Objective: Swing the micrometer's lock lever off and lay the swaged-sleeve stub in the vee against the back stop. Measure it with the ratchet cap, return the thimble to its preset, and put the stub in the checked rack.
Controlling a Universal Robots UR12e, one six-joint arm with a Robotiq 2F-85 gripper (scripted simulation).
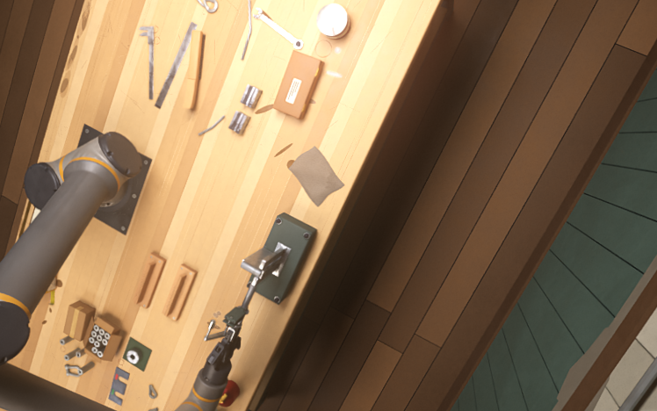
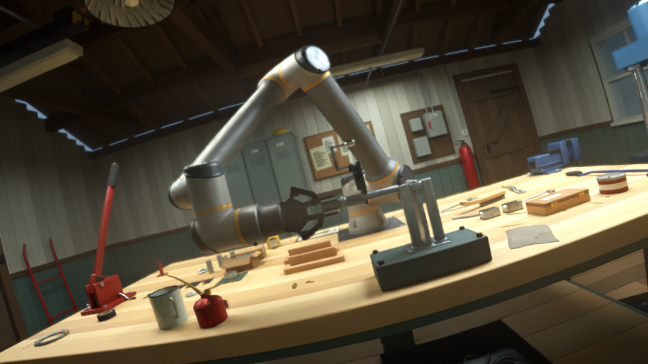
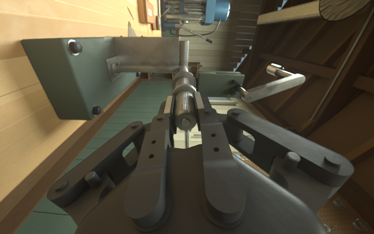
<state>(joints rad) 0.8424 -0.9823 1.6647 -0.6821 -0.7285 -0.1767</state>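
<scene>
The micrometer's ratchet cap (image 3: 184, 111) is the steel cylinder at the outer end of the spindle. My gripper (image 3: 184, 109) is closed on it, with a finger pad on each side of the cap. The micrometer (image 2: 395, 192) (image 1: 257, 271) stands on steel posts above a dark green base (image 1: 287, 257) (image 2: 430, 257) near the bench's front edge. Its spindle runs level toward my gripper (image 2: 327, 206) (image 1: 236, 315). A steel lock lever (image 2: 358, 176) sticks out from a dark green plate beside the spindle. The vee and the stub are hidden behind the frame. Two wooden racks (image 1: 165, 287) (image 2: 312, 256) lie on the bench beside the base.
Behind the micrometer lie a grey cloth (image 1: 316, 175), a brown case (image 1: 297, 84) and two steel blocks (image 1: 245, 108). The arm's base plate (image 1: 116, 179) sits mid-bench. Small boxes and fittings (image 1: 92, 339) lie near my wrist. The bench edge runs close beside the green base.
</scene>
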